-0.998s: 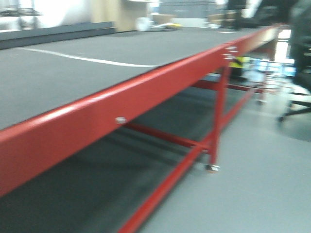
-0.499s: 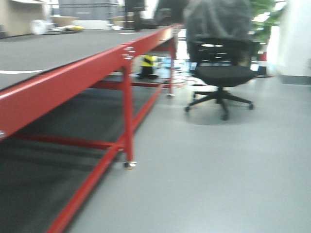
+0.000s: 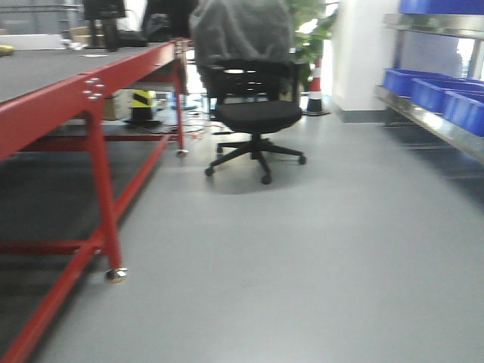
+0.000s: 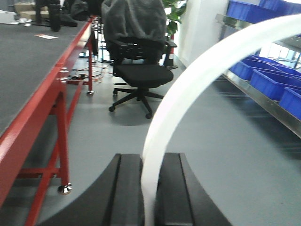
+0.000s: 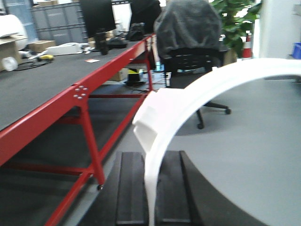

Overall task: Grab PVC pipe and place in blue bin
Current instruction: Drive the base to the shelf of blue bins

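I've swung base off red counter (image 3: 45, 106) in last 1 s; blue bins (image 3: 432, 92) now in view. L jaws, R jaws both clamped on PVC pipe (image 4: 188, 84); drive to bins next.

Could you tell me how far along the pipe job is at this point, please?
Grabbing looks done: the left hand and right hand each clamp a curved white PVC pipe. In hand: carrying it, with the blue bins in sight on a shelf across the floor. Left: reaching a bin and dropping the pipe in.
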Tool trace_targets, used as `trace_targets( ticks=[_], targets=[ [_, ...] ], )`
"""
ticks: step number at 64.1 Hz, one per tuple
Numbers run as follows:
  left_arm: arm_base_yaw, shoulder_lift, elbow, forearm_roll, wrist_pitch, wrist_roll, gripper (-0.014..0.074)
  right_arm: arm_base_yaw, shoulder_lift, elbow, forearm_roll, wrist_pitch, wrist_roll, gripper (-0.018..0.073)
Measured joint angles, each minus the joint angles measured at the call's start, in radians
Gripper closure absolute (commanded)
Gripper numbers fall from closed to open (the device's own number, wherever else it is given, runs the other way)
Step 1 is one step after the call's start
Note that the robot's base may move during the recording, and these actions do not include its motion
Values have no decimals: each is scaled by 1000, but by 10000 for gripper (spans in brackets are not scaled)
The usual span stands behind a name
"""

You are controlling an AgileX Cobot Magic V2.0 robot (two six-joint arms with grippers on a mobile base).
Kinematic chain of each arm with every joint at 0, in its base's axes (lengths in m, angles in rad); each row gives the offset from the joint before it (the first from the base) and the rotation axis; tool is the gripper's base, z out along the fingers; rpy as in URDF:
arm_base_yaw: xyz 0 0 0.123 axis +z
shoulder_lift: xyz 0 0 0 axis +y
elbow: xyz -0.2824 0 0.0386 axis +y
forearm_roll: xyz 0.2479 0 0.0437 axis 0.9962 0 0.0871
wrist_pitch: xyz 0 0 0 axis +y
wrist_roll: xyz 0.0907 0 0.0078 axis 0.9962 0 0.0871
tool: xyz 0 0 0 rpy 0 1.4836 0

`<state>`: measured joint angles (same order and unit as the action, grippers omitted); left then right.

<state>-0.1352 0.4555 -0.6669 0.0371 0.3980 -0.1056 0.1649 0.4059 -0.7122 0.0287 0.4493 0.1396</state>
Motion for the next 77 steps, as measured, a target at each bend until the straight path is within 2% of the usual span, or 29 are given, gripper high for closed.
trace_targets(
  ticks=[77],
  targets=[
    [0, 0, 0, 0, 0, 0, 707, 0, -1, 0, 0, 0, -2, 727]
  ],
)
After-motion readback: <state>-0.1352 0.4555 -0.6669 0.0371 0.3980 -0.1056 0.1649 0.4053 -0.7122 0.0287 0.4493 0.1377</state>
